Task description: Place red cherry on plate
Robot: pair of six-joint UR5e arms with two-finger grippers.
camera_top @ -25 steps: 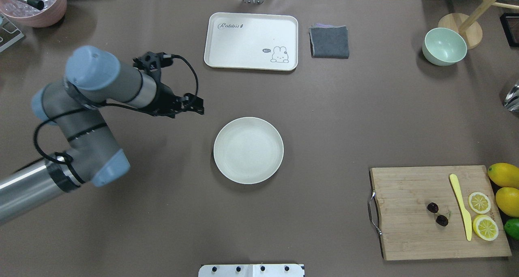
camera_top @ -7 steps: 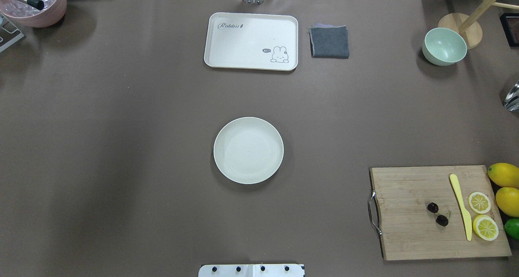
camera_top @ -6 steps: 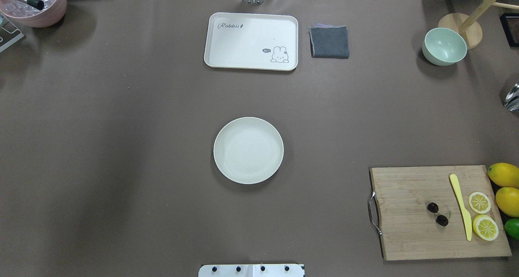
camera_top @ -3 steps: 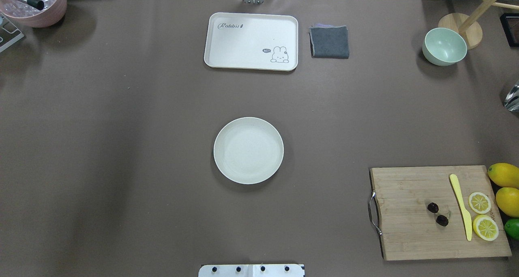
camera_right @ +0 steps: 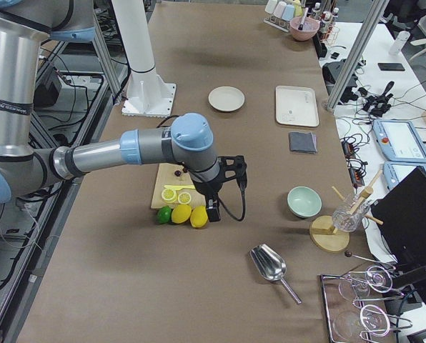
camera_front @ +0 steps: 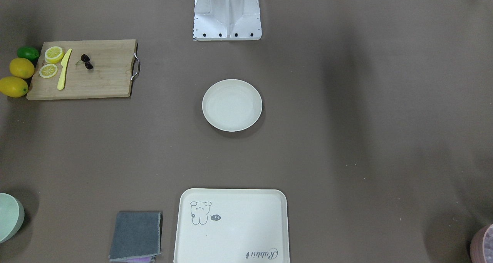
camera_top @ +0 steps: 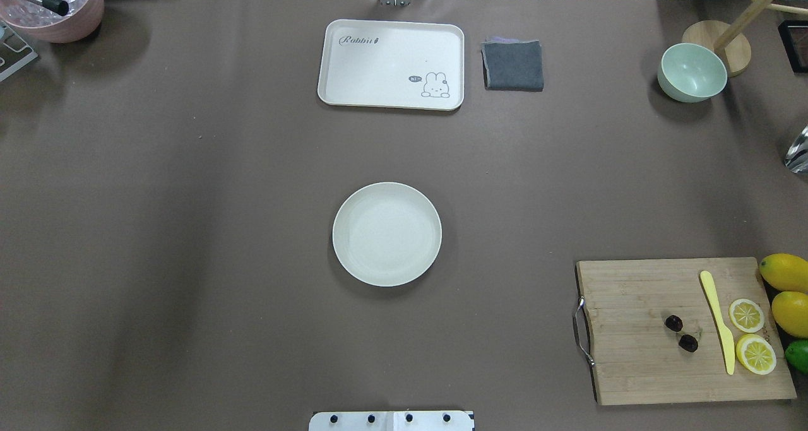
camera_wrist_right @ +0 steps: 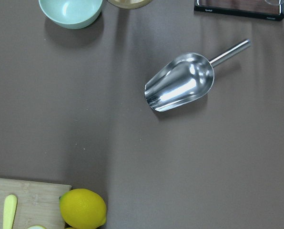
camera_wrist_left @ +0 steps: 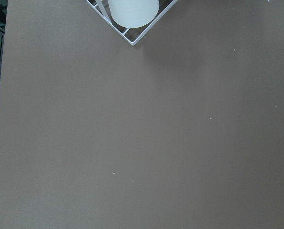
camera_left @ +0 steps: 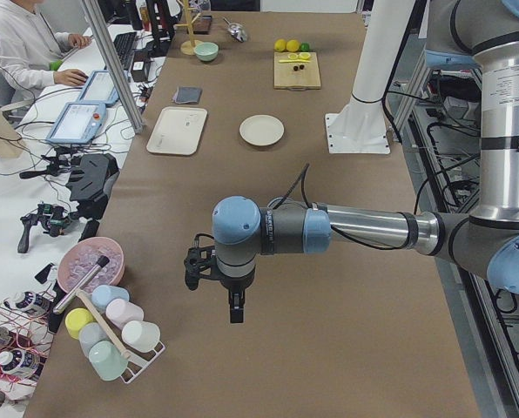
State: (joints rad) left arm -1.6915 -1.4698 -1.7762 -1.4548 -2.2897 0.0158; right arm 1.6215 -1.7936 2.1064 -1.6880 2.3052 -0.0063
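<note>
Cream "Rabbit" tray [camera_top: 391,52], red cherry [camera_top: 673,322] on board [camera_top: 631,368], left hand [camera_left: 235,313], right hand [camera_right: 213,213], state unclear

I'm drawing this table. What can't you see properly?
Left gripper: only in the exterior left view, too small to tell open or shut.
Right gripper: same, exterior right view only.
Red cherry stems: too thin in the overhead view.
Lime: cut off by overhead's right edge.

Worktop [camera_top: 189,229]: plain brown.
Plate [camera_top: 387,234]: plain cream-white.
Cherry [camera_top: 688,342]: very dark red, almost black.
Tray [camera_top: 391,59]: cream, grey rabbit drawing and lettering.
Cloth [camera_top: 512,65]: grey.
Bowl [camera_top: 692,72]: mint green.
Board [camera_top: 644,368]: pale wood grain.
Knife [camera_top: 718,322]: light yellow.
Lemons [camera_top: 786,272]: yellow.
Lime [camera_top: 798,355]: green.
My left arm [camera_left: 364,228]: grey, pale blue caps.
</note>
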